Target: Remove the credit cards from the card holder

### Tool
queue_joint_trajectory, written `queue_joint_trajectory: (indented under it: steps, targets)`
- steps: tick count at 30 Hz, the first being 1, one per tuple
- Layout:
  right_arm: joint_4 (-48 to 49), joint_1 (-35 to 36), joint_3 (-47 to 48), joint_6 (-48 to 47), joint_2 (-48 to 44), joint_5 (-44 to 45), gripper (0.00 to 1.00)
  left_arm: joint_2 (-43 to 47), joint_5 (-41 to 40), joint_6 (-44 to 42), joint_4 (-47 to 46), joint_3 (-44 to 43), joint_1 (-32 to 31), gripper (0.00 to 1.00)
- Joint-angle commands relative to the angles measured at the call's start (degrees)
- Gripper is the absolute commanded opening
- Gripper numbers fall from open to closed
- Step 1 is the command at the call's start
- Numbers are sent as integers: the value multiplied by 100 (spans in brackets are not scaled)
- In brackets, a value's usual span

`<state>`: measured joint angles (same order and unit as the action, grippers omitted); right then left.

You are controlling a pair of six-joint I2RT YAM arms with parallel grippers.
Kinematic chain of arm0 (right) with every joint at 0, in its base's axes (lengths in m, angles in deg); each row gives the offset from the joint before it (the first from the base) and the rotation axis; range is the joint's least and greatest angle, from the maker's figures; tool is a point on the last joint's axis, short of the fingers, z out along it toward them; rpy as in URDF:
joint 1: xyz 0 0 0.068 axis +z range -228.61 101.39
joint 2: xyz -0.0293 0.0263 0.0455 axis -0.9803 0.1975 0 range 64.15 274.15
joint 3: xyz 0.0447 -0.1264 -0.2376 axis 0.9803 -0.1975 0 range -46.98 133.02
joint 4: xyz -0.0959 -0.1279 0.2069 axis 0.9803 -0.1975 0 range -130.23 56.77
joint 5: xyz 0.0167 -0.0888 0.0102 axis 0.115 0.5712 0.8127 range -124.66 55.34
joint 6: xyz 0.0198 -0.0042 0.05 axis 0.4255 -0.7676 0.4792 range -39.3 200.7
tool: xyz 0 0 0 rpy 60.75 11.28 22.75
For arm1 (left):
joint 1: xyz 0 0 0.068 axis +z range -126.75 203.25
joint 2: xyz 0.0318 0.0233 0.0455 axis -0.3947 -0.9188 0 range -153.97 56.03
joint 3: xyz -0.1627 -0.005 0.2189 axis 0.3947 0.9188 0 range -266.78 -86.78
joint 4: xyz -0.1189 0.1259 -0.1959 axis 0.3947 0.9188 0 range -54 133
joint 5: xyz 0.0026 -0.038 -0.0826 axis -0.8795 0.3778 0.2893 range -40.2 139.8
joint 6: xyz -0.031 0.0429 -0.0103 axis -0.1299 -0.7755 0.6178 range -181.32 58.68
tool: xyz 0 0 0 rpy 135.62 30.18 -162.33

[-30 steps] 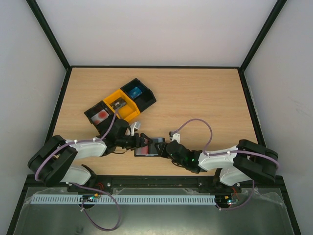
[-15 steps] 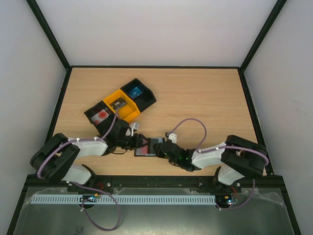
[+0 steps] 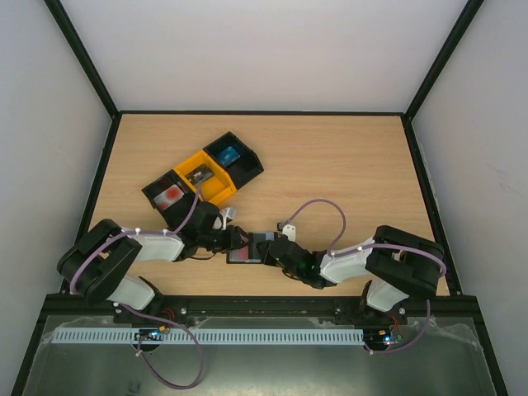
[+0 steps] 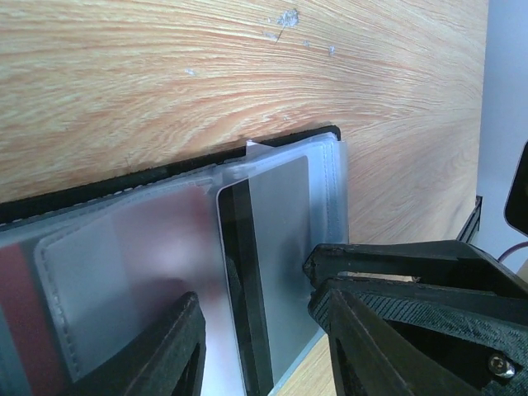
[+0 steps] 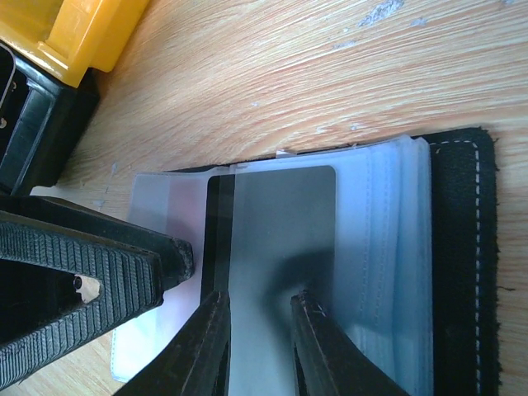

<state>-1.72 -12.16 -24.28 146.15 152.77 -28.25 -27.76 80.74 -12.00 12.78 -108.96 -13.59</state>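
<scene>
1. The flat black card holder (image 3: 250,249) lies open at 6 o'clock on the pale wooden worktop (image 3: 330,165). A grey credit card (image 5: 280,214) with a black stripe sits in its top clear plastic sleeve (image 4: 328,190).
2. The left gripper (image 4: 260,346), at the holder's 9 o'clock, straddles that sleeve with jaws half apart. The right gripper (image 5: 257,346), at 3 o'clock, has jaws narrowly apart and rests its tips on the grey card.
3. Frosted plastic blurs a dark red card (image 4: 16,322). Finger contact with the sleeve is unclear.

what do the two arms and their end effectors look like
Both arms have white shells with black joints, and a lilac cable runs along the left arm and the right arm. The left end effector and right end effector have black fingers, ribbed on the left one.
</scene>
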Motion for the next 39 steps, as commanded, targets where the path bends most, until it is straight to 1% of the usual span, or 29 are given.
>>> queue_joint_trajectory:
  steps: [1, 7, 13, 18, 20, 34, 39]
  targets:
    - [-306, 25, -37, 56, 136, 2, 22, -101, 24, -10, -97, 0, 28, 42]
    - [-525, 23, -38, 24, -172, 168, 22, -59, -29, 46, -49, -2, 30, 41]
    - [-821, 20, -44, -50, -490, 463, 22, 186, -15, 79, 63, -26, 28, 44]
    - [-624, 20, -97, -35, -420, 406, 21, 253, -15, 100, 70, -33, 24, 45]
    - [-566, 25, -99, -26, -354, 351, 20, 205, -13, 104, 57, -34, 28, 45]
    - [-391, 20, -236, 64, -189, 163, 20, -172, 35, 102, -188, -38, 26, 44]
    - [-346, 26, -254, 69, -171, 158, 19, -294, 105, 158, -338, -17, 28, 39]
